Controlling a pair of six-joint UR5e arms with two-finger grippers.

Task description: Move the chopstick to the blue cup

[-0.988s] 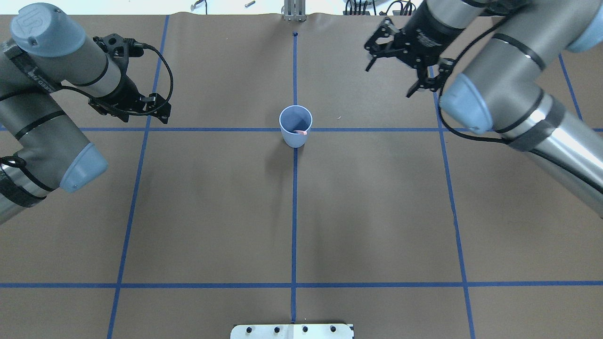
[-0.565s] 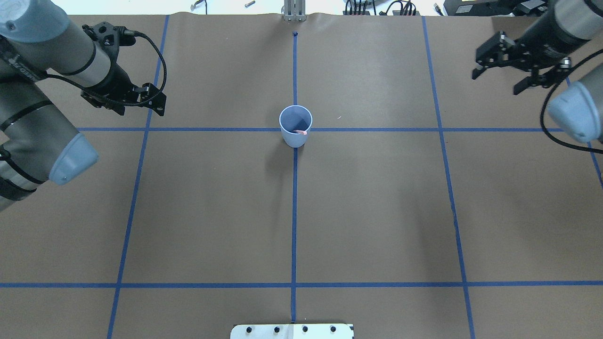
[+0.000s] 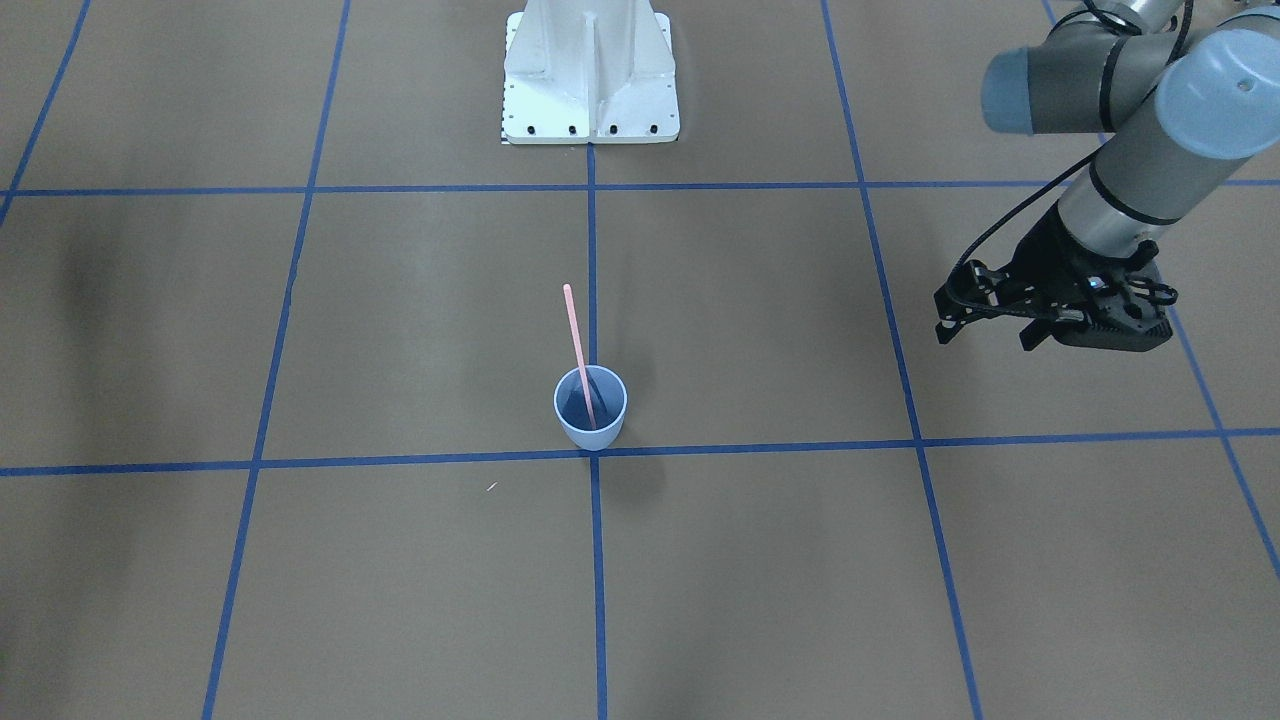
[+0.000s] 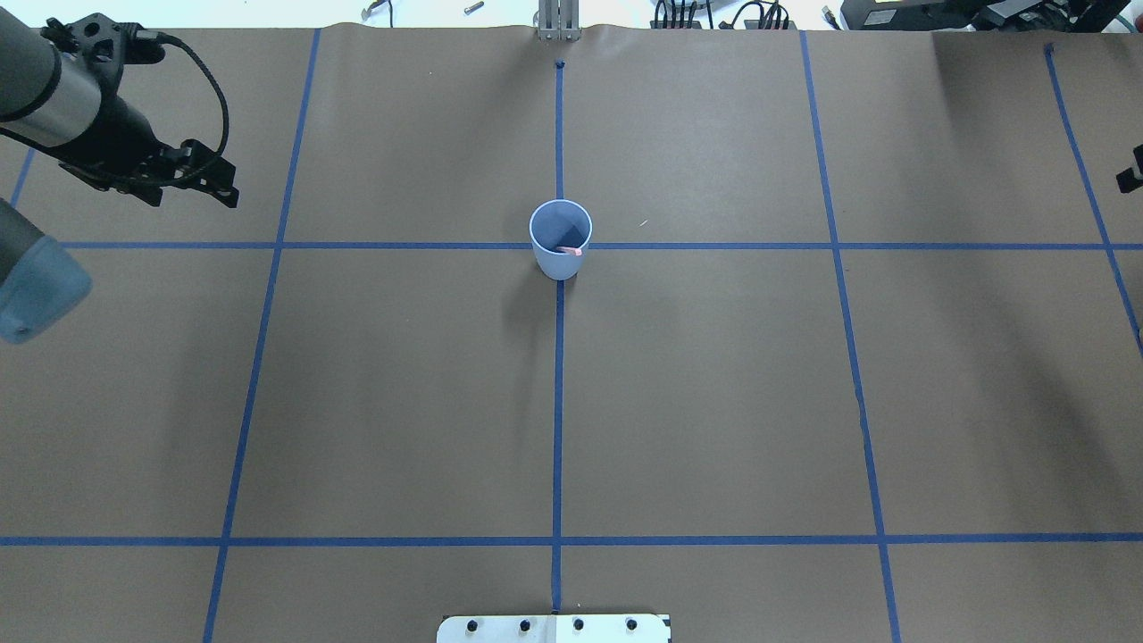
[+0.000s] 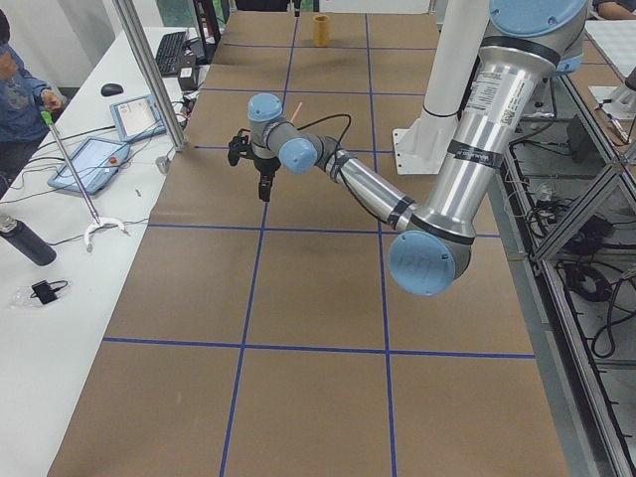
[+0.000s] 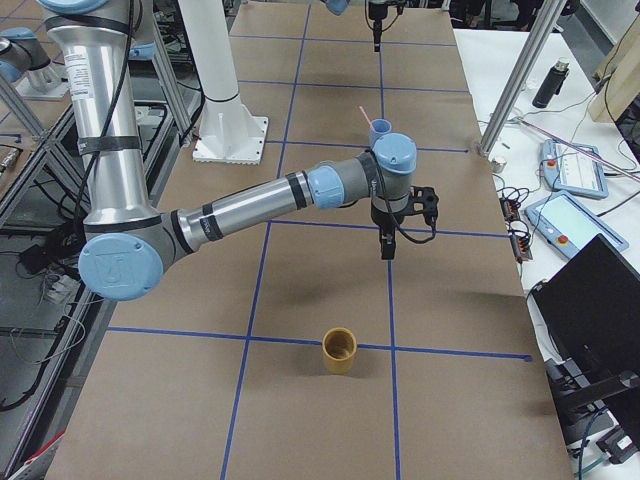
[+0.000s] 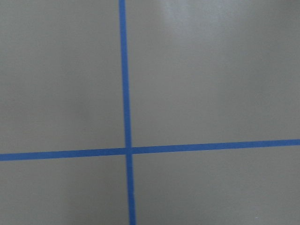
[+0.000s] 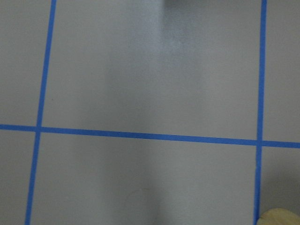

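Note:
The blue cup (image 4: 560, 234) stands upright at the table's middle, on the tape cross; it also shows in the front view (image 3: 590, 412). The pink chopstick (image 3: 578, 350) stands in it, leaning on the rim towards the robot, its tip showing from overhead (image 4: 572, 251). My left gripper (image 4: 195, 192) is open and empty, far to the cup's left (image 3: 983, 338). My right gripper (image 6: 386, 245) hangs over the table's right end, fingers pointing down. Only a sliver of it shows at the overhead view's edge (image 4: 1131, 171), but it is open.
A yellow cup (image 6: 339, 351) stands near the table's right end, close to my right gripper, and its rim shows in the right wrist view (image 8: 280, 217). The robot's white base (image 3: 590, 90) is at the near edge. A side bench with tablets (image 5: 89, 164) runs along the far side.
Both arms have swung outward, away from the cup. The right gripper has gone almost out of the overhead view at the right; the left has moved left. Cup and chopstick have not moved.

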